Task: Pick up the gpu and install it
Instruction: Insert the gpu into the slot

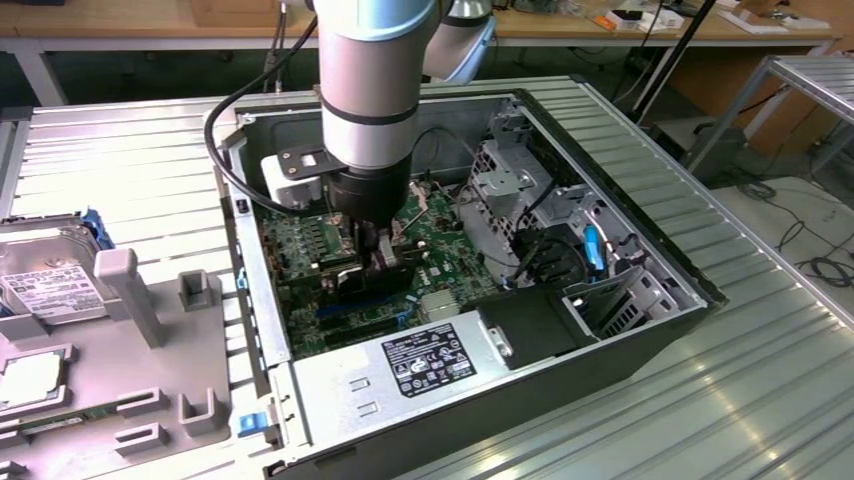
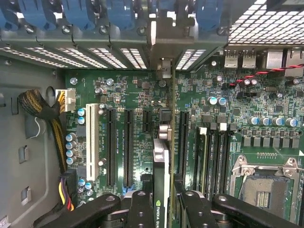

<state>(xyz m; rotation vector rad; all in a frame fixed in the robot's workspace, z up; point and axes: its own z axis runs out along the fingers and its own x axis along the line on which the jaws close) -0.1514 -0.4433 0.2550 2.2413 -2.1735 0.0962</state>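
Gpu (image 2: 160, 175) edge-on: thin flat card, black face, green board edge. Gripper (image 2: 165, 202) opens around it over the ridged motherboard slots (image 2: 128, 142).

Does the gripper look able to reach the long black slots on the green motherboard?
Probably yes. The gripper, opening around the thin green-and-black gpu card, hangs right over the long black slots of the green motherboard; the yellow-and-black cable bundle lies apart from them.

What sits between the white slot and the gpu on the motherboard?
Wrist view: two long black slots and a shorter black slot, all empty, lie between the white slot and the gpu.
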